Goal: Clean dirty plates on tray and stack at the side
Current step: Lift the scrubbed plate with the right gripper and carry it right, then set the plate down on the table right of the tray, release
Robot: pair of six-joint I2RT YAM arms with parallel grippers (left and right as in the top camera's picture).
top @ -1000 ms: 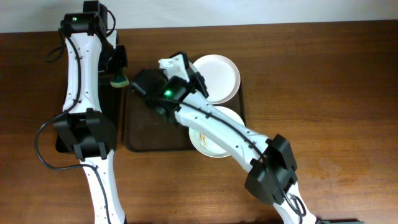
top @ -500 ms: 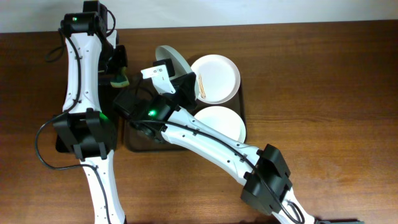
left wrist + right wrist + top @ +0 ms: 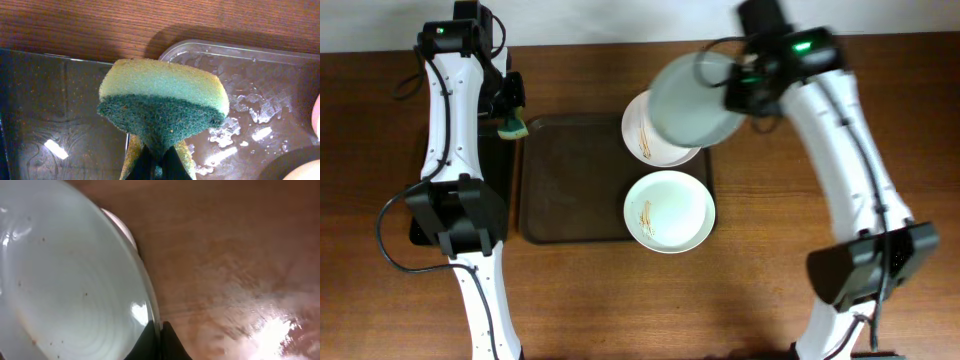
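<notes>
Overhead, the left pincer (image 3: 510,108) is clamped on a green-and-yellow sponge (image 3: 512,127), the dark brown tray (image 3: 570,180) just right of it. At the tray's right end lie a near plate (image 3: 669,211) and a far plate (image 3: 642,145), both streaked — and the right pincer (image 3: 740,92) pinches the rim of a third plate (image 3: 695,100) to its left, aloft over the far one.

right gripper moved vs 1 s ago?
Yes. The right gripper, shut on a plate, swung right: from over the tray's upper middle to past its right rim.
</notes>
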